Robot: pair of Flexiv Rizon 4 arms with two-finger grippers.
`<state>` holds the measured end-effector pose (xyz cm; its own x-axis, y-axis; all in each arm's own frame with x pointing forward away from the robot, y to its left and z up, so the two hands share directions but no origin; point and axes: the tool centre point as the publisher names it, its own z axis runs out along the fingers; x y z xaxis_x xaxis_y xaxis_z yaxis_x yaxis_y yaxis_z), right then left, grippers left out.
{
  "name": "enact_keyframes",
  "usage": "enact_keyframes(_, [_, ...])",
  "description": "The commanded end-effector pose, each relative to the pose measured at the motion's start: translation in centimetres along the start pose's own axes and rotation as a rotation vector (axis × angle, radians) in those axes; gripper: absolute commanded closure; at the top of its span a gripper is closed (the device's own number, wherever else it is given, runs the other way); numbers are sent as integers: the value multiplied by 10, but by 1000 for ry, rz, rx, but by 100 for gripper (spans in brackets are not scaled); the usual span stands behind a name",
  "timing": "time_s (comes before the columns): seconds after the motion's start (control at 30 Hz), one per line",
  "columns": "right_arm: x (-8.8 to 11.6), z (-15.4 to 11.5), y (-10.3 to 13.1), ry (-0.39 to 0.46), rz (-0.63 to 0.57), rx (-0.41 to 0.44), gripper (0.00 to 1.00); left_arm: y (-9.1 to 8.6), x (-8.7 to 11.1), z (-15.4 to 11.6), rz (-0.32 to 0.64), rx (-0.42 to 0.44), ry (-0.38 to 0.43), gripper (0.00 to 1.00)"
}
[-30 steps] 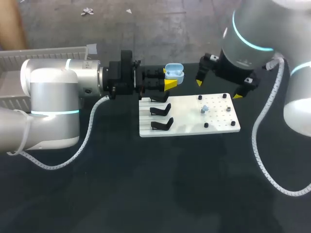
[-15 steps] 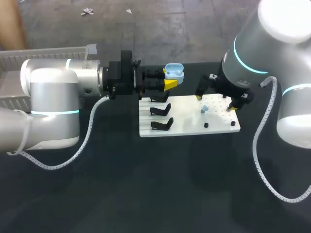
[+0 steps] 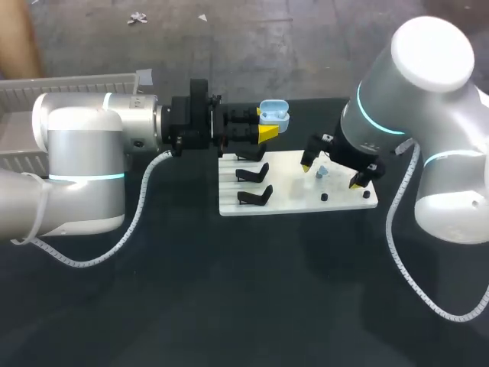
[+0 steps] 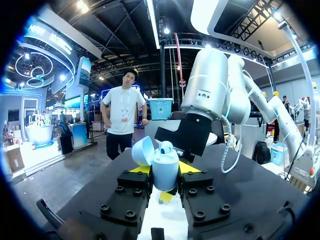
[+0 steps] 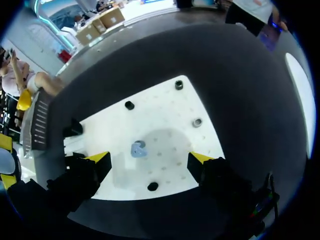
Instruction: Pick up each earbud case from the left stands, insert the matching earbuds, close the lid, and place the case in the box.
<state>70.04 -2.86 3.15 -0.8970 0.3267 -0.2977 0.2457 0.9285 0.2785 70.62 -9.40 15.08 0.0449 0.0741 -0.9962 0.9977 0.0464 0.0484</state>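
My left gripper (image 3: 269,127) is shut on a light blue earbud case (image 3: 274,114) and holds it in the air behind the white board (image 3: 290,195). The case's lid stands open, and in the left wrist view an earbud (image 4: 166,146) sits in the case (image 4: 165,170) between the fingers of the left gripper (image 4: 165,186). My right gripper (image 3: 330,174) hangs open over the board, its yellow tips either side of a small light blue earbud (image 3: 322,172). In the right wrist view that earbud (image 5: 139,148) lies just ahead of the right gripper (image 5: 150,159), untouched.
Three black stands (image 3: 253,174) (image 3: 256,196) stand on the board's left part, with several black pegs (image 5: 129,105) on its right part. A pale ribbed tray (image 3: 69,82) lies at the back left, behind my left arm.
My right arm has come forward and left, bringing its open gripper down over the earbud on the board. The left arm and the case have not moved.
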Motion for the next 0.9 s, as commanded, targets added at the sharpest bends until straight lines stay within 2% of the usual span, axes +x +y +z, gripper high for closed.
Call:
enact_keyframes(0.03, [-2,5,2,1,1,-6,0,-2,1,0,5,-8,-5,100])
enact_keyframes(0.1, [-3,6,2,3,3,-7,0,-2,1,0,5,-8,-5,100])
enact_keyframes(0.17, [-3,6,3,5,4,-9,9,-2,1,0,5,-8,-5,100])
enact_keyframes(0.27, [-3,7,4,14,2,-14,14,-2,1,0,5,-8,-5,100])
enact_keyframes(0.4, [-4,8,5,19,3,-13,27,-2,1,0,5,-8,-5,100])
enact_keyframes(0.63, [-7,9,8,33,-2,-17,26,-2,1,0,5,-8,-5,100])
enact_keyframes(0.7, [-8,9,9,36,-2,-18,34,-2,1,0,5,-8,-5,100])
enact_keyframes(0.77, [-8,9,11,37,-2,-18,49,-2,1,0,5,-8,-5,100])
enact_keyframes(0.9, [-8,10,11,40,1,-22,51,-2,1,0,5,-8,-5,100])
